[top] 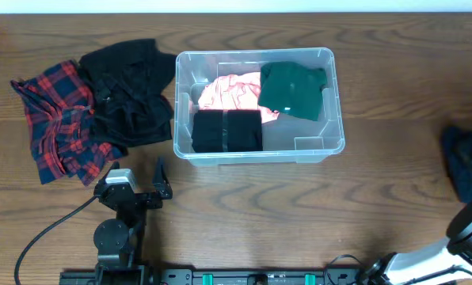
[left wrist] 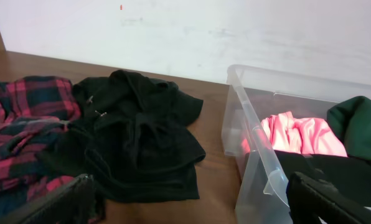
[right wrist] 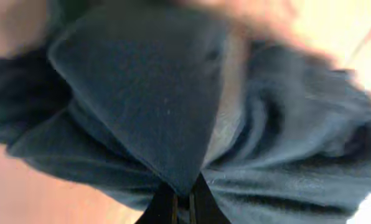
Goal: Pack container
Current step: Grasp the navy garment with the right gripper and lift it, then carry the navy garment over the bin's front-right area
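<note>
I see the clear rectangular plastic container (top: 256, 53) on the far middle of the table. A crumpled pink garment (top: 232, 91) lies at its far left, a dark green folded garment (top: 293, 89) at its far right, and a black folded garment (top: 226, 131) on its near side. Just left of it lie a black rumpled garment (top: 129, 91) and a red plaid shirt (top: 58, 119). My left gripper (left wrist: 195, 205) hangs near them, jaws spread wide. My right gripper (right wrist: 182, 194) is clenched on a dark blue crumpled garment (right wrist: 142, 93) at the right edge.
</note>
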{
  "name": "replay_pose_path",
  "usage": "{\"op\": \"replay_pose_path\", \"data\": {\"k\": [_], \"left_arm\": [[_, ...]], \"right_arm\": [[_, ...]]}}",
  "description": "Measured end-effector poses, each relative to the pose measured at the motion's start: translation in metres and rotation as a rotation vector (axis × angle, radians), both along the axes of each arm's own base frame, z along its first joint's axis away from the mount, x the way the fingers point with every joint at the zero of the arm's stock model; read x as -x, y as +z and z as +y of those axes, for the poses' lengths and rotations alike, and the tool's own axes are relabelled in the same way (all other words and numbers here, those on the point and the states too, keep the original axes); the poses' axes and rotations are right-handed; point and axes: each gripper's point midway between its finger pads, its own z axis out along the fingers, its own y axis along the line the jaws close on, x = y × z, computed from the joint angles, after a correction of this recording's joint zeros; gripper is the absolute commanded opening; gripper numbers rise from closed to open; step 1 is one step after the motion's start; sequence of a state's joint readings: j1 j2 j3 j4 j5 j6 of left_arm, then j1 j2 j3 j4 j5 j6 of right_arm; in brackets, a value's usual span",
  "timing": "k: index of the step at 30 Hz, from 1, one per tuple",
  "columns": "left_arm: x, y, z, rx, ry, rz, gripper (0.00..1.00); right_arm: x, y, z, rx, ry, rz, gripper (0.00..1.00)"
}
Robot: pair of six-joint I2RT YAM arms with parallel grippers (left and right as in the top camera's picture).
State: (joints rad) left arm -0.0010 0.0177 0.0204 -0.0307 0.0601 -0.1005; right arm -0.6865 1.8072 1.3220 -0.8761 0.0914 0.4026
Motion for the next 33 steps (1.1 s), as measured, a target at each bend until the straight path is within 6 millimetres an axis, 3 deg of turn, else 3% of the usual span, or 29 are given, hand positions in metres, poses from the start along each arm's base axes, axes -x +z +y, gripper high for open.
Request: {"op": "replay_pose_path", "data": {"k": [6,13,17,22,27,33], "left_arm": [[0.0,0.0,0.0,0.0,0.0,0.0,0.98],[0.0,0.0,0.0,0.0,0.0,0.0,0.98],[0.0,0.0,0.0,0.0,0.0,0.0,0.98],[0.0,0.0,0.0,0.0,0.0,0.0,0.98],[0.0,0.0,0.0,0.0,0.0,0.0,0.98],[0.0,0.0,0.0,0.0,0.0,0.0,0.98]], "right_arm": [[-0.044,0.074,0.023,0.051,0.145,-0.096,0.01],[-0.085,0.132,0.073,0.075,0.39,-0.176,0.01],[-0.111,0.159,0.13,0.078,0.621,-0.231,0.01],[-0.134,0.187,0.226,0.094,0.935,-0.301,0.01],[-0.133,0.194,0.308,0.084,1.162,-0.33,0.01],[-0.116,0.193,0.373,0.07,1.318,-0.325,0.01]]}}
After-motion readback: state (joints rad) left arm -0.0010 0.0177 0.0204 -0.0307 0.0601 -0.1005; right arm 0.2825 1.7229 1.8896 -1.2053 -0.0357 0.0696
